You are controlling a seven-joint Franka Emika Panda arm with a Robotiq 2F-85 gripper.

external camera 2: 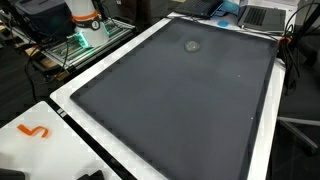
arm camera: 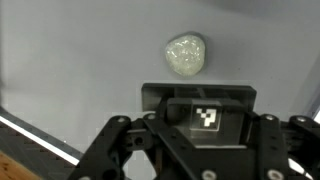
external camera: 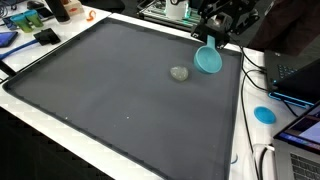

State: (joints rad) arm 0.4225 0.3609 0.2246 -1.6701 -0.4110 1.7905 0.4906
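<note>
I cannot tell if the fingers of the gripper (external camera: 214, 40) are wide or tight, since the wrist view hides their tips, but in an exterior view they hold up a tipped blue cup (external camera: 208, 60). The cup is near the far right corner of the table (external camera: 50, 122), over the dark mat (external camera: 120, 110), and a grey lump (external camera: 180, 73) lies just beside it. I think slow, steady moves are best, so the cup does not bump the lump.
</note>
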